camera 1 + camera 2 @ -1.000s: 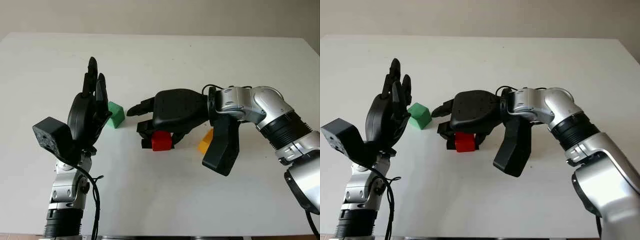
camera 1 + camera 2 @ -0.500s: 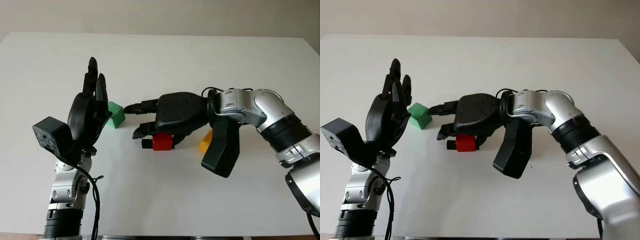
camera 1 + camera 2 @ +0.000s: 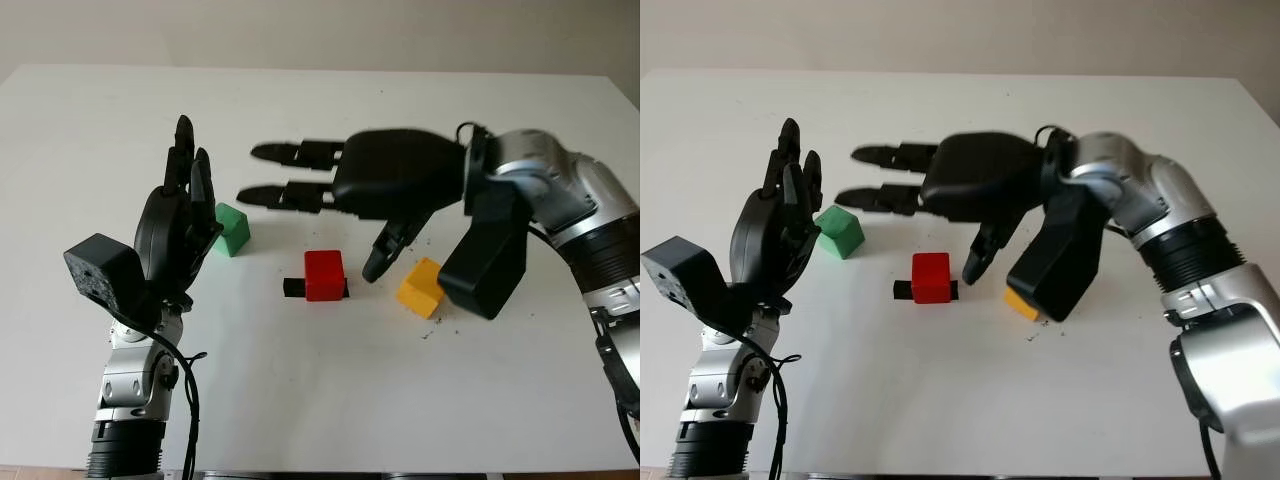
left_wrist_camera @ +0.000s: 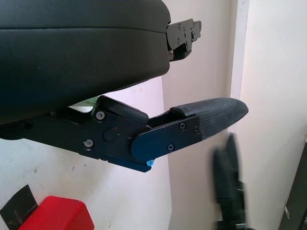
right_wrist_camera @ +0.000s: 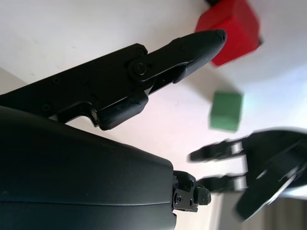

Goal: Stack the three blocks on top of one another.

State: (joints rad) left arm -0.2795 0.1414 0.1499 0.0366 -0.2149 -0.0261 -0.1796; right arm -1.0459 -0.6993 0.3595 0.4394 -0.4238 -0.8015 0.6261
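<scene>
The red block (image 3: 324, 275) sits on the white table (image 3: 320, 400) over a small black mark (image 3: 292, 287). Left of it, farther back, lies the green block (image 3: 232, 229), and to its right the yellow block (image 3: 420, 287). My right hand (image 3: 315, 215) hovers open above and behind the red block, fingers pointing left, thumb hanging down beside the block without touching it. My left hand (image 3: 188, 190) stands upright and open just left of the green block. In the right wrist view the red block (image 5: 230, 31) and the green block (image 5: 226, 111) are apart.
The table's far edge (image 3: 320, 70) runs along the back. Bare white surface lies in front of the blocks and at the back left. My right forearm (image 3: 560, 200) reaches in from the right, over the space behind the yellow block.
My right hand has opened off the red block, risen and drawn back to the right. The red block stays on the table, and the yellow block is now uncovered. The left hand has not moved.
</scene>
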